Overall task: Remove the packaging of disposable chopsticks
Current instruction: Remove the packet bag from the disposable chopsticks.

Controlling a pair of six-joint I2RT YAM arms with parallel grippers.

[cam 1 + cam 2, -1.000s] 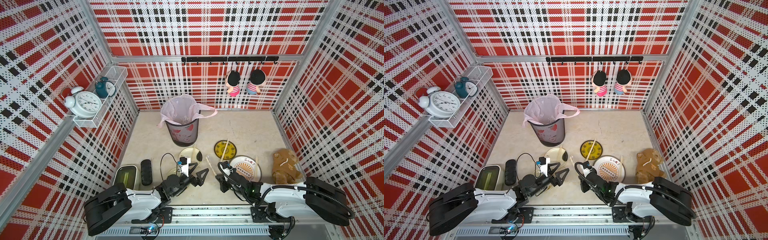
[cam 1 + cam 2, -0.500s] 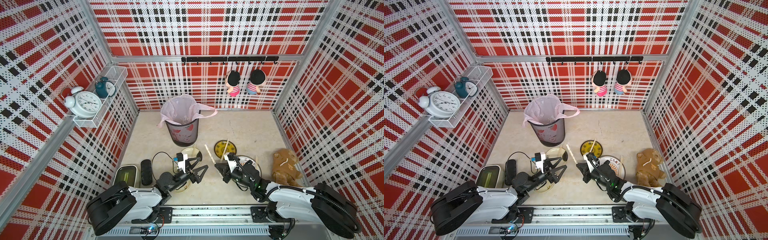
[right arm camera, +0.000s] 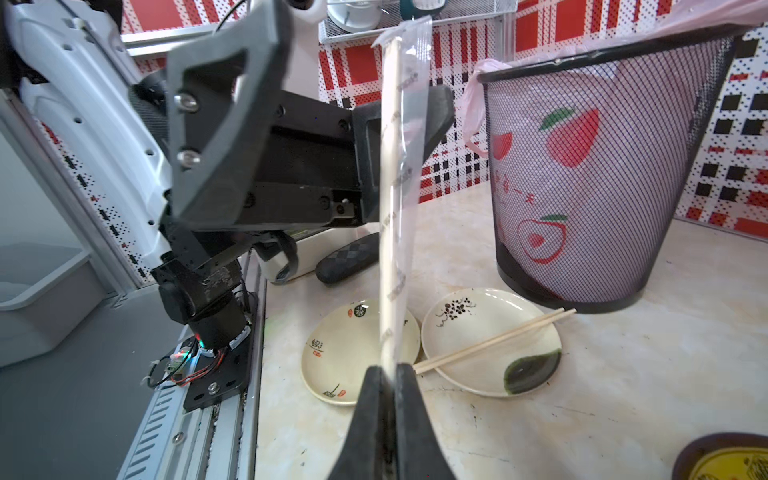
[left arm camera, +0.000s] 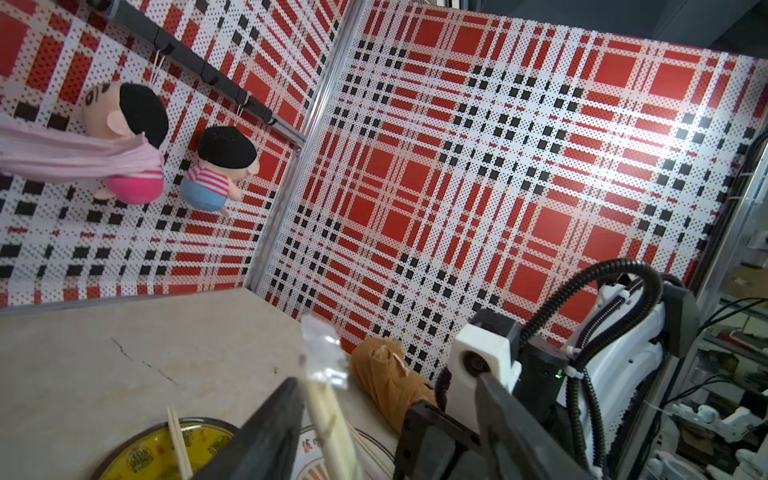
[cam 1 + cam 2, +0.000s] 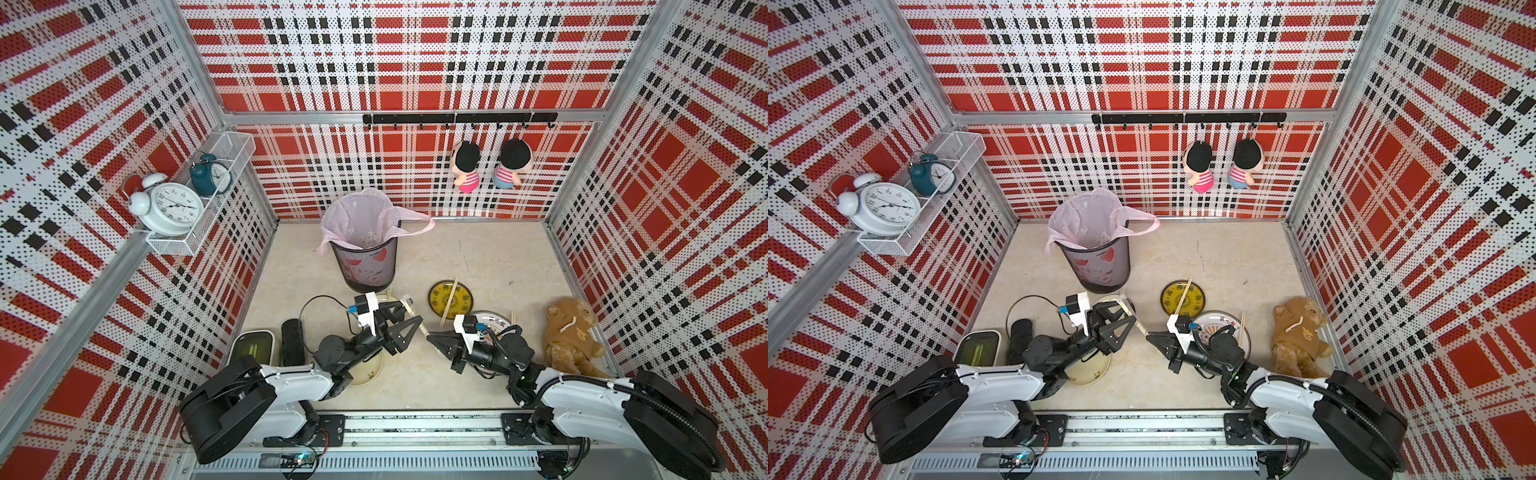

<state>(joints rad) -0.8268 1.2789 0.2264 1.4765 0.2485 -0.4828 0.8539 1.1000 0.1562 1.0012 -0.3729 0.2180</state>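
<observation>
Jaws over beige tbl [image 5: 478,257], red-plaid walls [image 5: 415,62].

Walls [image 5: 415,62]: red, black and white plaid, dotted. Bench [image 5: 490,257]: cream, marbled. Bin [image 5: 365,270]: black mesh, red fruit print. Liner [image 5: 357,212]: pink. Yellow plate [image 5: 463,301]: dark rim. Chopsticks [image 3: 388,249]: pale tan. Packaging [image 3: 415,95]: clear, whitish print. Teddy [image 5: 571,336]: brown. Clock [image 5: 170,205]: white. Smaller clock [image 5: 205,174]: teal. Dolls [image 5: 467,160]: black hair, striped tops.

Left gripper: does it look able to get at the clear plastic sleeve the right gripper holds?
Likely yes: the left gripper has open jaws either side of the clear plastic sleeve, which the right gripper pinches at one end; nothing stands between.
</observation>
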